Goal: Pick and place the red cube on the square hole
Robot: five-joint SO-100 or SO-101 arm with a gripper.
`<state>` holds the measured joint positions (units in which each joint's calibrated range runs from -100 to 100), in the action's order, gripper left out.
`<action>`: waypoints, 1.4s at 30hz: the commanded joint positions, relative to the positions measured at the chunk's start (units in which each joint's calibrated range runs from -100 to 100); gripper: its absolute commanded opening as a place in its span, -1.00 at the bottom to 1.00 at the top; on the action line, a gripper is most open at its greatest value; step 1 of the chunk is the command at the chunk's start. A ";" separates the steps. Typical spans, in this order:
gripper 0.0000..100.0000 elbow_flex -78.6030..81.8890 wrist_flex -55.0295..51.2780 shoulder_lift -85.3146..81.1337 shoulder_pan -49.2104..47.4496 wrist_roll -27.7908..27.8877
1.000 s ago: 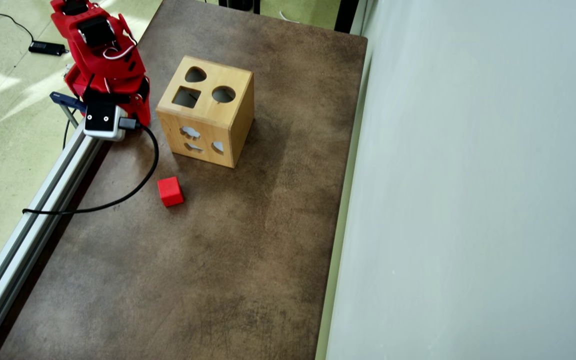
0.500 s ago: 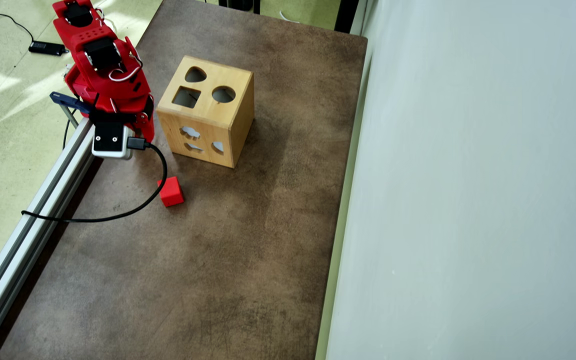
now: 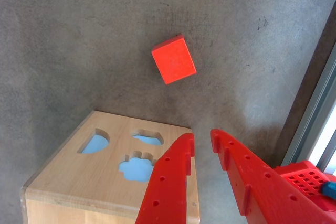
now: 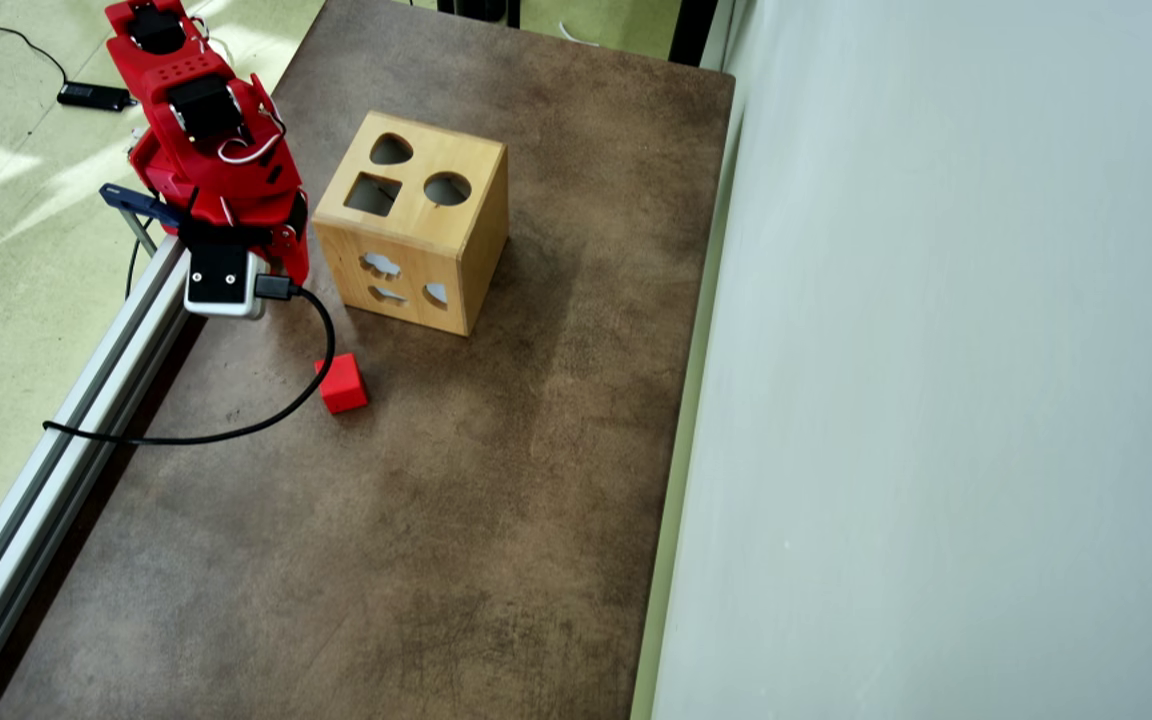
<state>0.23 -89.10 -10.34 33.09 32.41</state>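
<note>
The red cube (image 3: 174, 60) lies on the brown table, apart from everything; in the overhead view the cube (image 4: 342, 384) sits below the box. The wooden shape-sorter box (image 3: 68, 179) has its square hole (image 4: 373, 194) in the top face, seen only in the overhead view. My red gripper (image 3: 202, 137) hangs beside the box's near corner, short of the cube. Its jaws stand a small gap apart with nothing between them. In the overhead view the arm (image 4: 206, 130) and its wrist camera (image 4: 221, 282) cover the fingers.
An aluminium rail (image 4: 86, 400) runs along the table's left edge in the overhead view and also shows in the wrist view (image 3: 315, 114). A black cable (image 4: 236, 430) loops over the table beside the cube. A white wall (image 4: 936, 400) bounds the right side.
</note>
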 commanded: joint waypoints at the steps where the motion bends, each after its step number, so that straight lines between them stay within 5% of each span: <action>1: -0.87 -1.84 0.93 -0.57 0.12 0.20; 9: -0.85 -1.93 0.93 -0.57 0.12 0.05; 21: -0.27 -1.93 -0.04 -0.66 2.72 0.34; 42: -0.14 -2.01 0.85 6.22 3.68 0.49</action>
<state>0.23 -89.10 -6.53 36.76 32.41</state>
